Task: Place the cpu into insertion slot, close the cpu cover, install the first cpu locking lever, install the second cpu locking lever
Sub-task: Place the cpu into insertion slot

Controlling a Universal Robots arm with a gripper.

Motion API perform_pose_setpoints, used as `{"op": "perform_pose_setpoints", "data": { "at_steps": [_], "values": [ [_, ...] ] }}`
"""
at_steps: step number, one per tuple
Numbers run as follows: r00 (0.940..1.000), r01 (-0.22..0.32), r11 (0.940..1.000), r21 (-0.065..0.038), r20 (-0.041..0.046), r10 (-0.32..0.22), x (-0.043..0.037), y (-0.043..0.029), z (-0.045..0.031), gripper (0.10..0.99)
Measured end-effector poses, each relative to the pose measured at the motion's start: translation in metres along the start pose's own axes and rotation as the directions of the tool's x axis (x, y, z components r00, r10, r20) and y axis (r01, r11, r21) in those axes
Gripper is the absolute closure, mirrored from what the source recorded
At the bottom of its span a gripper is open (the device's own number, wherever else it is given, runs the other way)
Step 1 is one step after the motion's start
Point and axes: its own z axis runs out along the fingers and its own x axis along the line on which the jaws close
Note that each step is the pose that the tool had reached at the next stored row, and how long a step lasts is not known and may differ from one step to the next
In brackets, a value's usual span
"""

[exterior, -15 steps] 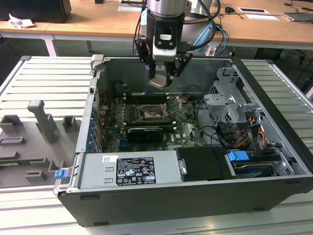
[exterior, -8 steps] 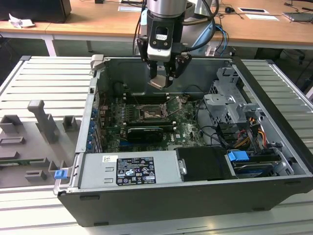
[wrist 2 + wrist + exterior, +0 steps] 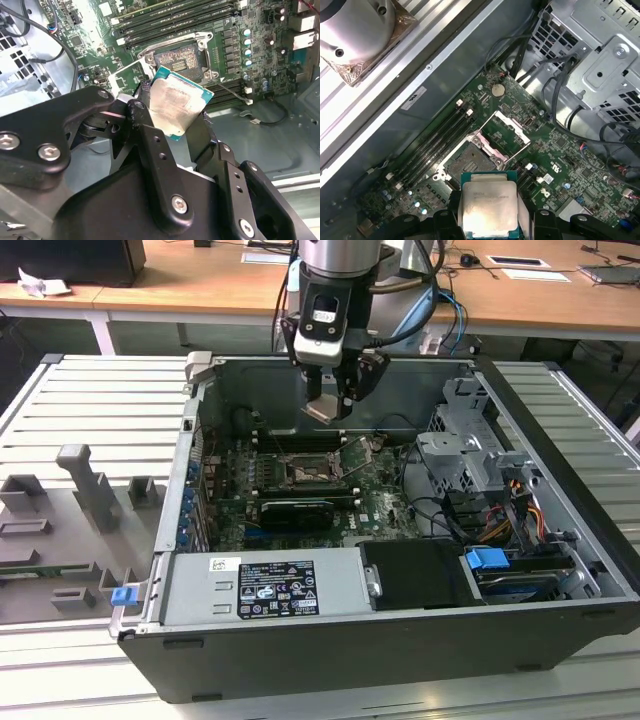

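Danger of bent pins from a crooked landing: chip [image 3: 177, 107] pinched by its edges in the closed gripper [image 3: 328, 406], hanging tilted above the open socket [image 3: 470, 159], cover [image 3: 504, 131] raised. Thin hold, so possible slip onto the board [image 3: 560, 165].

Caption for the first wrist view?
Pincer holds the cpu short of the empty insertion slot; cpu cover raised.

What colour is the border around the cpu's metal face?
Teal green; the cpu shows it best in the second wrist view.
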Motion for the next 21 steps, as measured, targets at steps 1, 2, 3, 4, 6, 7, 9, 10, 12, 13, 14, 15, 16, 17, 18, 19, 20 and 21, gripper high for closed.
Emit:
{"op": "perform_pose_setpoints", "data": {
  "at_steps": [1,2,3,4,6,7,9,10,12,13,14,15,16,17,18,19,20,21],
  "values": [
    [1.0,0.0,1.0,0.0,0.0,0.0,0.0,-0.0001,0.0004,0.557],
    [1.0,0.0,1.0,0.0,0.0,0.0,0.0,-0.0001,0.001,0.557],
    [1.0,0.0,1.0,0.0,0.0,0.0,0.0,-0.0001,0.0016,0.557],
    [1.0,0.0,1.0,0.0,0.0,0.0,0.0,-0.0002,0.002,0.557],
    [1.0,0.0,1.0,0.0,0.0,0.0,-0.0001,-0.0002,0.0028,0.557],
    [1.0,0.0,1.0,0.0,0.0001,0.0,-0.0001,-0.0003,0.0031,0.557],
    [1.0,-0.001,1.0,0.0,0.0001,0.001,-0.0001,-0.0003,0.0035,0.557],
    [1.0,-0.002,1.0,0.0,0.0001,0.002,-0.0001,-0.0003,0.0036,0.557],
    [0.9999,-0.013,0.9999,0.0,0.001,0.013,-0.0001,-0.0003,0.0037,0.557],
    [0.9998,-0.018,0.9998,0.0,0.0014,0.018,-0.0001,-0.0003,0.0037,0.557],
    [0.9997,-0.024,0.9997,0.0,0.0019,0.024,-0.0001,-0.0003,0.0037,0.557],
    [0.9996,-0.028,0.9996,-0.001,0.0022,0.028,-0.0001,-0.0003,0.0037,0.557],
    [0.9995,-0.033,0.9995,-0.001,0.0026,0.033,-0.0001,-0.0003,0.0038,0.557],
    [0.9993,-0.036,0.9993,-0.001,0.0029,0.036,-0.0001,-0.0003,0.0038,0.557],
    [0.9991,-0.042,0.9991,-0.001,0.0034,0.042,-0.0001,-0.0003,0.0038,0.557],
    [0.9988,-0.048,0.9988,-0.001,0.0038,0.048,-0.0001,-0.0003,0.004,0.557],
    [0.9983,-0.058,0.9983,-0.001,0.0046,0.058,-0.0001,-0.0003,0.0041,0.557],
    [0.9978,-0.066,0.9978,-0.001,0.0052,0.066,-0.0001,-0.0004,0.0043,0.557]
  ]
}}
